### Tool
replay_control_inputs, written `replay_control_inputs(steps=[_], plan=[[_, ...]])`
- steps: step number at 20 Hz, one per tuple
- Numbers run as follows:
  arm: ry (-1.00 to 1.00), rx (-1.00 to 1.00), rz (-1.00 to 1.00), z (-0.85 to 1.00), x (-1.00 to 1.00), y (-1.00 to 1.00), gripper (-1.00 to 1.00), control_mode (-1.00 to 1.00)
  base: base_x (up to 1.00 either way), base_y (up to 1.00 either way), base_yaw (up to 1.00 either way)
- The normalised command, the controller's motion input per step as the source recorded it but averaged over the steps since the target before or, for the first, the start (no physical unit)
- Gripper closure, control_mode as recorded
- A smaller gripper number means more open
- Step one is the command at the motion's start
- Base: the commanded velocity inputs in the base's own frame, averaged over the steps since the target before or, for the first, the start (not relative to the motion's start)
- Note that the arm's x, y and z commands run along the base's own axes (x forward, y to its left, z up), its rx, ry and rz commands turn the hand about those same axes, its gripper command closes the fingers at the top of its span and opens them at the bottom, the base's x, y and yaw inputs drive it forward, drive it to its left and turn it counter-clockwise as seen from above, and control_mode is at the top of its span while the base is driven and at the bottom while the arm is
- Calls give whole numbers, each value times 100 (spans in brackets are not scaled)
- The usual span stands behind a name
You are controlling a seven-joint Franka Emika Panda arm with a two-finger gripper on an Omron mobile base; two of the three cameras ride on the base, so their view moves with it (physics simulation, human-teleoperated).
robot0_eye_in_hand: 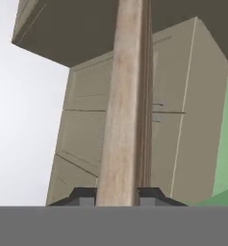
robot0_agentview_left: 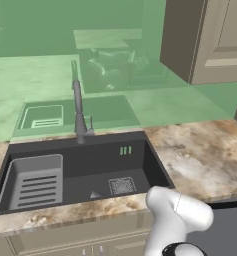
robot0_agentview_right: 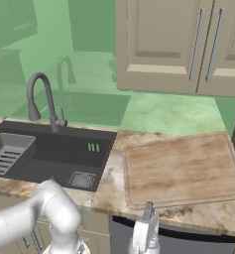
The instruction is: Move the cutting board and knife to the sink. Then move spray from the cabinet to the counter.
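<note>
The cutting board is held up above the counter to the right of the sink. My gripper sits at the board's near edge. In the hand view the cutting board runs edge-on between the two fingertips, and my gripper is shut on it. The sink is a dark basin with a square drain. The cabinet above the board has its doors closed. The knife and the spray are out of view.
A tall grey faucet stands behind the basin, and a ribbed grey rack fills its left part. A dark appliance panel sits below the counter edge under the board. A wall cabinet hangs over the right side.
</note>
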Motion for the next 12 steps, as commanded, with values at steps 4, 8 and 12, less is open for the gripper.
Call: replay_control_inputs(steps=[4,8,12], plan=[[1,-32,13,86,-36,91,100,-100,0,0,0],[8,-41,11,77,-24,100,100,-100,0,0,0],[20,-47,9,68,-7,100,100,-100,0,0,0]])
